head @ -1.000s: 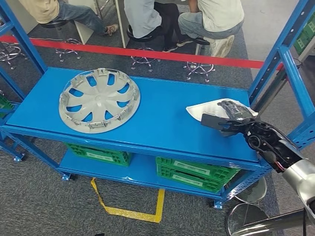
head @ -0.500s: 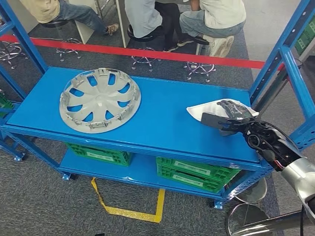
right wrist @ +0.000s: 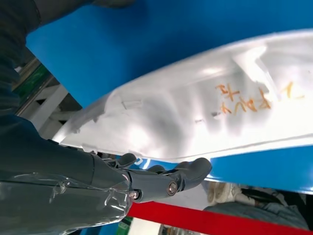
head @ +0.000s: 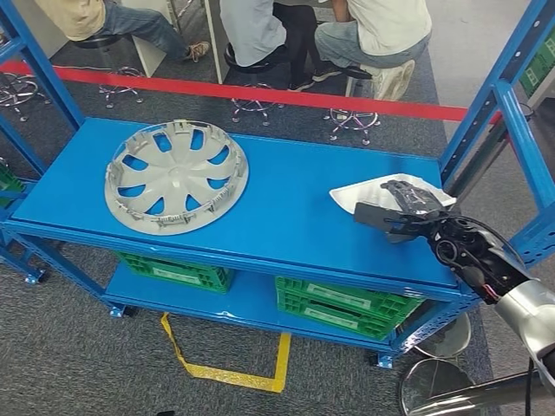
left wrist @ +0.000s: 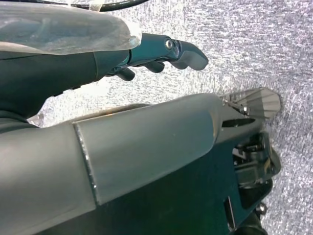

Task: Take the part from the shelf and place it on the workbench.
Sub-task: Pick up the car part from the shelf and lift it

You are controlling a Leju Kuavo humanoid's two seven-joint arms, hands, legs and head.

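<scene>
Step in hand: closing a grasp on the white part [head: 380,192] at the right end of the blue shelf [head: 281,208]; lift not yet begun, judging by the part lying flat on the deck.
Part location: top deck of the shelf, near the right upright, resting on its broad face; orange handwriting shows on it in the right wrist view [right wrist: 207,107].
Right hand [head: 401,211]: over the near edge of the part, thumb stretched toward the shelf's middle, darker fingers lying on top of the part. In the wrist view the fingers [right wrist: 166,182] lie along the part's rim, slightly curled. Cannot tell whether they have pinched it or merely rest against it.
Left hand [left wrist: 162,54]: hangs beside the body over grey carpet, fingers loosely extended and apart, holding nothing.
Other item: silver hubcap [head: 175,176] on the left half of the same deck, well apart from the part.
Doing it well: get the thumb under the thin rim and the fingers over it before lifting; the shell looks smooth and curved, so a shallow pinch may slip.
Risk: the right upright stands close; draw the part toward the body first, then raise it.
Background: seated people behind a red floor line.
</scene>
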